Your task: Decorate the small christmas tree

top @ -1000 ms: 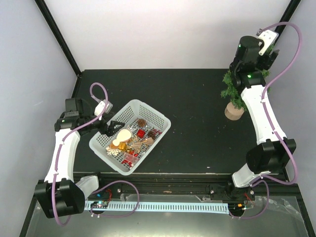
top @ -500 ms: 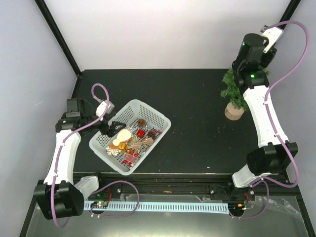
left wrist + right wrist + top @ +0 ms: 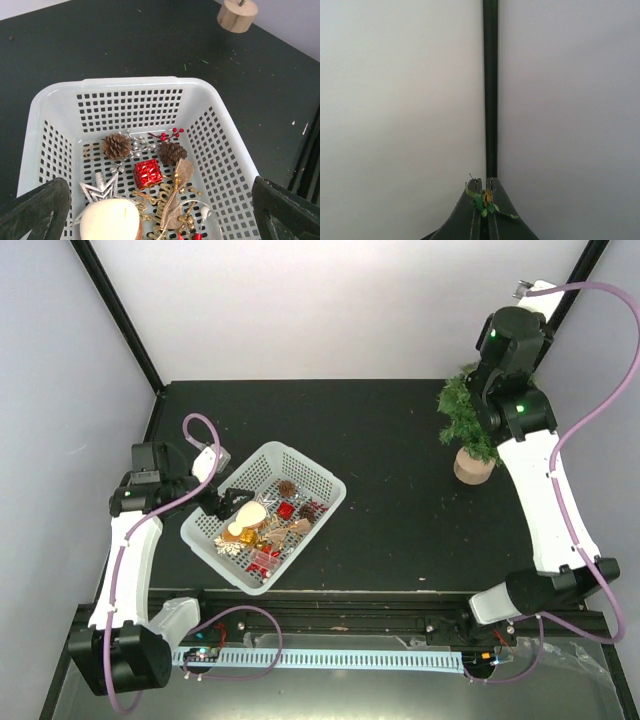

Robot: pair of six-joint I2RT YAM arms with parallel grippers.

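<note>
Tree: small green bristly christmas tree (image 3: 463,418) on round light wooden base (image 3: 473,466), far right of the black worktop (image 3: 390,490), well apart from the white perforated plastic basket (image 3: 310,467) of ornaments (image 3: 148,174).
Right arm: right fingers (image 3: 497,220) clenched on a few green needles (image 3: 480,199).
Left arm: left fingers (image 3: 40,205) released, above the basket.
Risk: slender hold may slip or strip needles; a sideways pull could topple the tree.
Markings: none legible.

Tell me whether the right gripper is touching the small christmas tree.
Touching. In the right wrist view the right gripper is shut on green needles of the small christmas tree.
</note>
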